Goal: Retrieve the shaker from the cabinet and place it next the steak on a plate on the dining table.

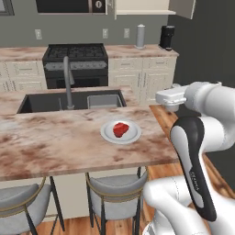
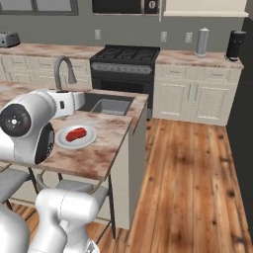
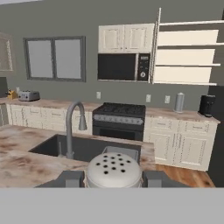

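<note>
- Left base view: the steak (image 1: pixel 120 129) lies red on the white plate (image 1: pixel 108 133), a little right of the middle of the marble dining table (image 1: pixel 55 147). A sink (image 1: pixel 43 102) with a tall faucet (image 1: pixel 68 82) sits at 11 o'clock from the plate. The arm's wrist reaches in at 3 o'clock from the plate, beyond the table's right end.
- Right base view: the plate (image 2: pixel 63 140) with the steak (image 2: pixel 76 134) sits near the table's end; the arm's white links stand at 9 o'clock from it, hiding the fingers.
- Hand view: the shaker (image 3: pixel 113 169), a pale metal cylinder with a domed, perforated top, stands at 6 o'clock between the two dark fingers (image 3: pixel 69 178); the gripper (image 3: pixel 113 180) is spread wide, its fingers on the shaker's sides. The open cabinet (image 3: pixel 187 57) with cream shelves is at 1 o'clock, above the far counter.
- Handling, as a judgement: the shaker looks light, rigid and smooth-walled, so it could slip or twist; a hold across the body below the cap, kept upright, suits it.
- Placing beside the steak is not yet done.
</note>
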